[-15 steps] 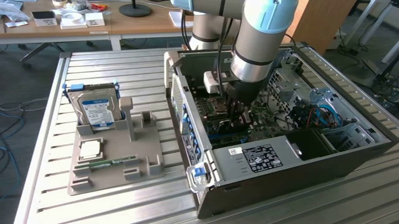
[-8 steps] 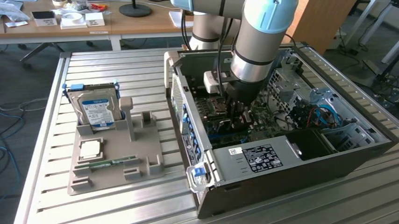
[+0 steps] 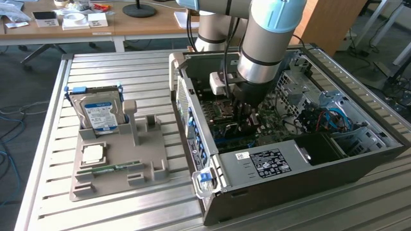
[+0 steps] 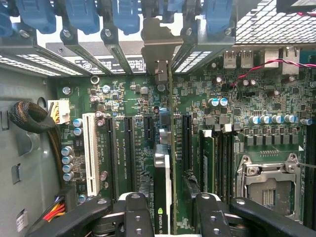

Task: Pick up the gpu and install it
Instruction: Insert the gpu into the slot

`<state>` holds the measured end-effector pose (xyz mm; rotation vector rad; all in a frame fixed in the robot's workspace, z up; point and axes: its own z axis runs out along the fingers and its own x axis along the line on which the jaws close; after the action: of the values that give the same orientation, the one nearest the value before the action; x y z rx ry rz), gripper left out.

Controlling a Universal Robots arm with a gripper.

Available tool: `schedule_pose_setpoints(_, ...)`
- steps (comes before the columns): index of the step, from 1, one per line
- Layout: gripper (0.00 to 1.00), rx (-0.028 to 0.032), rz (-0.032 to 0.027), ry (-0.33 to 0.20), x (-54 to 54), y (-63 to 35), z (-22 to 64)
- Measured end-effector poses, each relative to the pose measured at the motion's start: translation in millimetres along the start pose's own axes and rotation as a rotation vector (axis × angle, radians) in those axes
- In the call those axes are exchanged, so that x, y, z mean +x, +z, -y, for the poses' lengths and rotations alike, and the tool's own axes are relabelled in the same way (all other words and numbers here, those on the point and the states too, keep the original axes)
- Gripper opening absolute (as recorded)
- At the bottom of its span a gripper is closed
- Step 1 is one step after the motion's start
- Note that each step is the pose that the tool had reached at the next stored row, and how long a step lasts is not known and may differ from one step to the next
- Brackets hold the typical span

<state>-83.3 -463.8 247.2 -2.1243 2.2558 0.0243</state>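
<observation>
the gripper [image 4: 163,212] is part open around the gpu's edge above the motherboard [image 4: 123,98]; its bracket [image 4: 159,49] is meeting the rear opening, so alignment with the slot should be kept square.

The exterior view looks down from high and well back at the ribbed metal table [image 3: 128,77] and the open grey computer case [image 3: 308,168]. The wrist view sits close inside that case, facing the green motherboard [image 4: 123,98], which both views share [image 3: 222,118].

silver-grey arm [image 3: 263,43] with light-blue joint caps, black fingers [image 4: 136,215].
</observation>
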Motion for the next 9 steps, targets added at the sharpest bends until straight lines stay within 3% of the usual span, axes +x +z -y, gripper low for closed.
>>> schedule_pose_setpoints(8,0.39,0.0,-0.0001,0.0,0.0,0.0,0.0)
schedule_pose_setpoints(9,0.33,-0.0001,-0.0008,0.0,0.1,-0.1,-0.1)
